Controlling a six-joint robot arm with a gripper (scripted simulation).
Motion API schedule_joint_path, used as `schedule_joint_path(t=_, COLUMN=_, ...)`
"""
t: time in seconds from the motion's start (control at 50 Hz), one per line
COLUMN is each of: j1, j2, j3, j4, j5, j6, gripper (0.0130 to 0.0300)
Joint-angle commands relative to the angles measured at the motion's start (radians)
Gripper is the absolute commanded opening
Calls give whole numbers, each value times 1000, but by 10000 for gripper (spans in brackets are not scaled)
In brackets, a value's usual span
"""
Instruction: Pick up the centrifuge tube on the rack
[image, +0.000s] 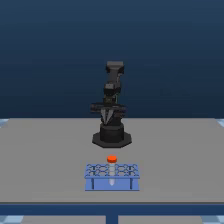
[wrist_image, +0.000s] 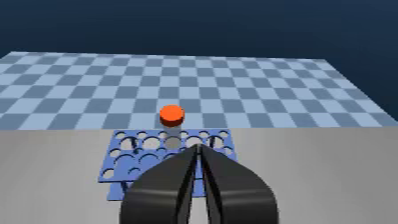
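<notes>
Gripper (wrist_image: 199, 150) is closed, empty, raised above the rack (image: 112, 177). Centrifuge tube (image: 111, 159) stands upright in a hole in the row farthest from the arm. Recommend opening the jaws and centring over the orange cap before descending.

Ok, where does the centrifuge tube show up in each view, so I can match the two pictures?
Exterior view: the centrifuge tube shows as an orange cap above the front row of the blue rack, in front of the arm's base.
Wrist view: the same orange cap stands over the rack's far row of holes, beyond the claw tips.
Shared landmark: the blue rack, on the grey table in both.
</notes>
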Motion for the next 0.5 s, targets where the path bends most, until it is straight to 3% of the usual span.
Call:
schedule_joint_path(t=0.02, j1=0, j2=0, j3=0, j4=0, j5=0, j6=0, gripper=300)
schedule_joint_path(t=0.5, j1=0, j2=0, j3=0, j4=1, j5=0, j6=-1, gripper=300)
